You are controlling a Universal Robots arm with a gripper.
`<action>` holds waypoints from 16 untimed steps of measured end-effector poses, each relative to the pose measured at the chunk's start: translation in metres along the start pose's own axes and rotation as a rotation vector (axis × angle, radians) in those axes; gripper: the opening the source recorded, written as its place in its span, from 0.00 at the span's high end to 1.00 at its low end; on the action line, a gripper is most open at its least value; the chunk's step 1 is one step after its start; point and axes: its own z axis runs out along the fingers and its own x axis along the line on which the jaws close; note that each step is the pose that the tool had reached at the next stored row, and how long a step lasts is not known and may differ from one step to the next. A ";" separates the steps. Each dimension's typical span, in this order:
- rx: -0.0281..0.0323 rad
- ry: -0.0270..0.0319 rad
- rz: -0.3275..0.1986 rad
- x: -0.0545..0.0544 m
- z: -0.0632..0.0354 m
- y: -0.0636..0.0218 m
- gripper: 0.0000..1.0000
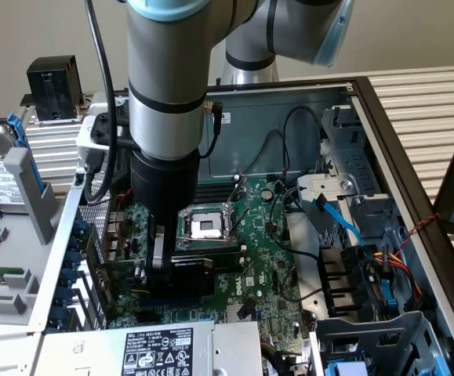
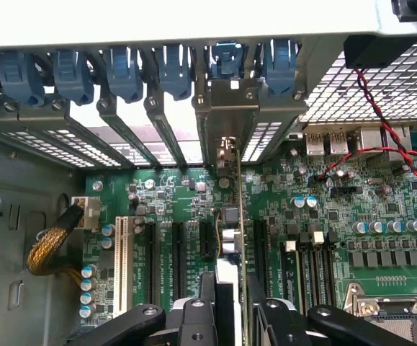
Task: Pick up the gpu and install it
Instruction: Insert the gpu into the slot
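One arm reaches down into an open computer case (image 1: 415,164), and its gripper (image 1: 157,262) is clamped on the gpu (image 1: 186,270), a short card with a black shroud held on edge just above the motherboard (image 1: 266,251). In the exterior view the card sits just in front of the empty CPU socket (image 1: 203,225), toward that view's left half of the board. In the wrist view the gripper (image 2: 231,303) has its jaws closed on either side of the thin card edge (image 2: 238,238), which runs straight away from the camera toward a metal end bracket (image 2: 231,108) that stands among the rear slot openings with blue retention clips (image 2: 226,61) above them.

Whether the card's contacts are fully seated in the expansion slot (image 2: 207,241) cannot be told; the slot is partly covered by the card itself. The main risk, as a judgement, is misalignment: if the card edge sits slightly beside the slot, downward pressure would bend the board or scrape nearby capacitors (image 2: 230,238). A bracket catching on the rear frame would tilt the card and leave one end raised. Red and black wires (image 2: 381,137) lie near the rear ports but well apart from the card.
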 end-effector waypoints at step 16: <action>0.0001 -0.0003 0.000 0.000 0.0001 -0.0011 0.73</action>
